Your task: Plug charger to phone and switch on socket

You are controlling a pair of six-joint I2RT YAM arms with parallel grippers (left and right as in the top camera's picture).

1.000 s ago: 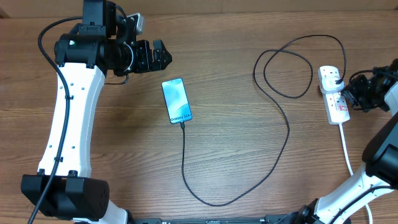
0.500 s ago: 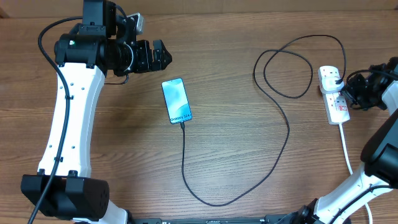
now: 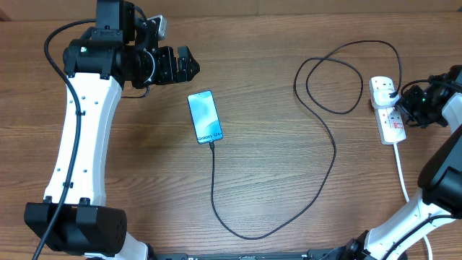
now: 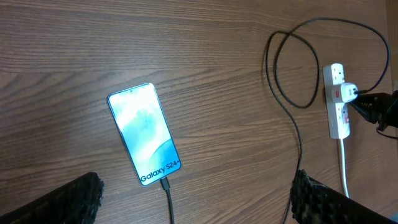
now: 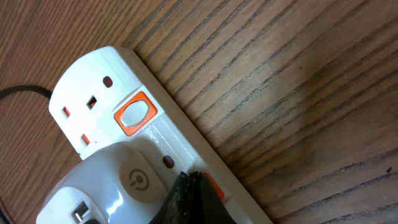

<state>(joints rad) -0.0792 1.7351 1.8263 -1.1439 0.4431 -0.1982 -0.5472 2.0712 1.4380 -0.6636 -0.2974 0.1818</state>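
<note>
The phone [image 3: 205,117] lies face up on the wooden table, its light blue screen lit [image 4: 144,134]. The charger's black cable [image 3: 334,155] is plugged into the phone's lower edge [image 4: 165,184] and loops across to the socket [image 3: 388,115]. This socket is a white power strip with orange switches [image 5: 93,106]. A white adapter [image 5: 118,186] sits in it. My right gripper [image 5: 191,186] is shut, its tips pressed on the orange switch [image 5: 213,186] beside the adapter. My left gripper [image 3: 189,62] hovers open above and left of the phone, holding nothing; its fingers [image 4: 74,199] frame the left wrist view.
The strip's white cord [image 3: 401,177] runs toward the table's front right. The cable's loop [image 3: 328,83] lies between the phone and the strip. A second orange switch [image 5: 134,114] sits by the unused outlet.
My right gripper has shifted very slightly at the strip. The left arm, phone and cable have not moved.
</note>
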